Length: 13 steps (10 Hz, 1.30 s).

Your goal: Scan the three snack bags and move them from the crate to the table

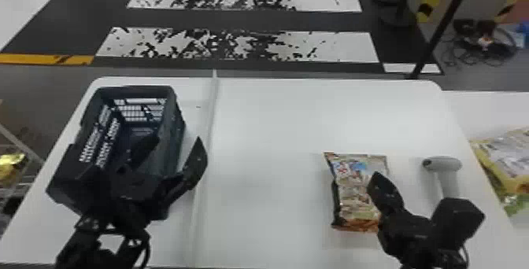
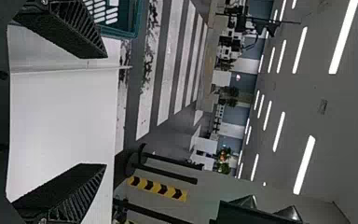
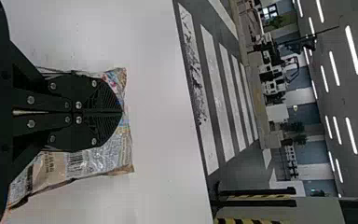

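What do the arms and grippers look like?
Left arm and right arm: black, cables looping at the left wrist. Left gripper: tapered black fingers, ribbed sides. Right gripper: black, tapered too, with silvery round screws and ribbing near the tips.

White stripes (image 1: 342, 48) cross the dark floor (image 1: 236, 20) beneath bright ceiling lights (image 2: 304, 164).
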Motion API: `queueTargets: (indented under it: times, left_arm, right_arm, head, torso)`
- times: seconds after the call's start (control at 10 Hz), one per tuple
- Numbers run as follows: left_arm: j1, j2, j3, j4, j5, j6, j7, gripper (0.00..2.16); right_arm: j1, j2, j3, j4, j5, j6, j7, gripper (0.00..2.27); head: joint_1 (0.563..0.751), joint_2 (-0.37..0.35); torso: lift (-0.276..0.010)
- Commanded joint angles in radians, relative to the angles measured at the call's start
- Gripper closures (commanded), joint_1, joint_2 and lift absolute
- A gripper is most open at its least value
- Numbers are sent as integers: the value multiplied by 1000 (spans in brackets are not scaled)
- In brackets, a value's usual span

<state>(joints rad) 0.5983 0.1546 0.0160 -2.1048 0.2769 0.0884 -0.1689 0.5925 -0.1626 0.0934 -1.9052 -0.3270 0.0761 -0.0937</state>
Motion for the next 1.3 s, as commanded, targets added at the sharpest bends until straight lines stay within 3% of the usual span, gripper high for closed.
queueTargets:
  times: [0.0,0.6,0.7,0.9,1.0,1.1,1.2]
  left_arm:
    - [-3,3,-1,-1,-1,3,-1,33]
    - [-23,17,-19,2,-1,24,-3,33]
    - [-23,17,-19,2,-1,24,-4,33]
    - [-23,19,-19,2,1,24,-6,33]
    - [-23,19,-24,0,1,24,-6,33]
    - [-22,19,-24,-1,2,24,-11,33]
    - [-22,19,-24,-4,2,24,-11,33]
  right_arm:
    - [-40,17,0,46,6,-6,0,2189]
    - [-126,81,-1,249,16,15,-41,2189]
    - [-119,84,0,244,17,3,-57,2189]
    - [-54,84,-12,103,13,-3,-69,2118]
    - [-10,84,-24,-2,6,-3,-80,1467]
    - [29,84,-46,-94,6,-3,-81,93]
    - [50,81,-84,-153,23,12,-83,-2]
  head:
    - [695,-13]
    - [695,-27]
    - [695,-32]
    - [695,-38]
    - [695,-41]
    - [695,-45]
    - [695,-56]
  torso:
    - [-62]
    - [-62]
    - [-62]
    - [-62]
    - [-62]
    - [-62]
    - [-62]
